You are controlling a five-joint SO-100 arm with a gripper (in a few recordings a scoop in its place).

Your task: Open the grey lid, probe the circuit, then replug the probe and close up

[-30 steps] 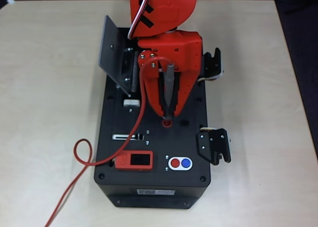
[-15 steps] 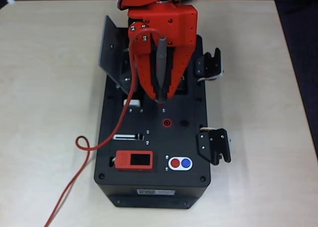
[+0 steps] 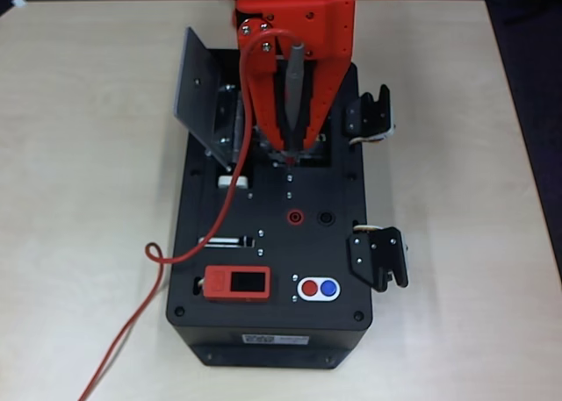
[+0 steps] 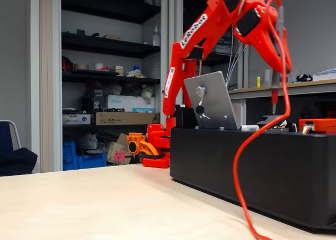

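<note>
From the left in the overhead view, the grey lid (image 3: 207, 100) stands propped open. Beside it the gripper (image 3: 293, 146) has its jaws clenched on the probe (image 3: 297, 98), long axis near upright, red tip down. The circuit (image 3: 230, 120) lies in the opening just left of the tip, I'd judge.
</note>
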